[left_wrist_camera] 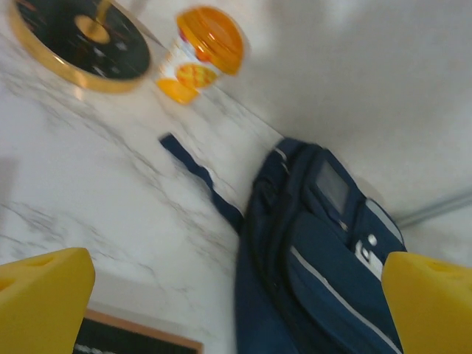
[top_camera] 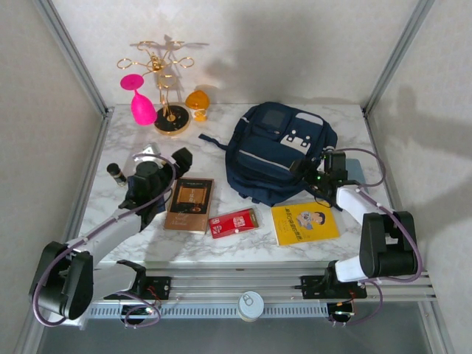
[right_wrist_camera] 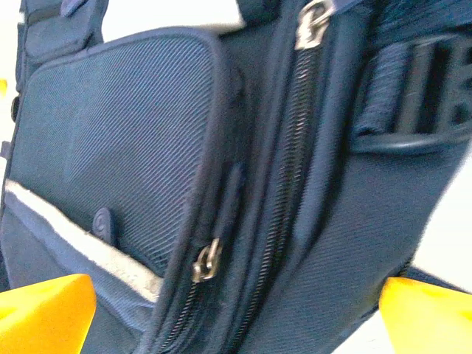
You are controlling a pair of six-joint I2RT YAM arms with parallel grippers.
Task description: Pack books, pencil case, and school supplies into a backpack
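The navy backpack (top_camera: 276, 151) lies flat at the middle right of the table, zipped shut. My right gripper (top_camera: 308, 172) is at its right edge, open, and in the right wrist view (right_wrist_camera: 236, 317) its yellow fingertips (right_wrist_camera: 44, 310) stand either side of a side zipper with a metal pull (right_wrist_camera: 206, 259). My left gripper (top_camera: 179, 159) hovers open left of the backpack (left_wrist_camera: 317, 251), above the brown book (top_camera: 189, 204). The red box (top_camera: 233, 222) and the yellow book (top_camera: 304, 222) lie near the front edge. A grey-blue piece, perhaps the pencil case (top_camera: 355, 169), shows behind my right arm.
A gold rack on a black base (top_camera: 168, 118), a pink glass (top_camera: 140, 103) and an orange cup (top_camera: 197, 102) stand at the back left. A short black cylinder (top_camera: 116, 174) lies at the left. A loose backpack strap (left_wrist_camera: 199, 177) trails across the marble.
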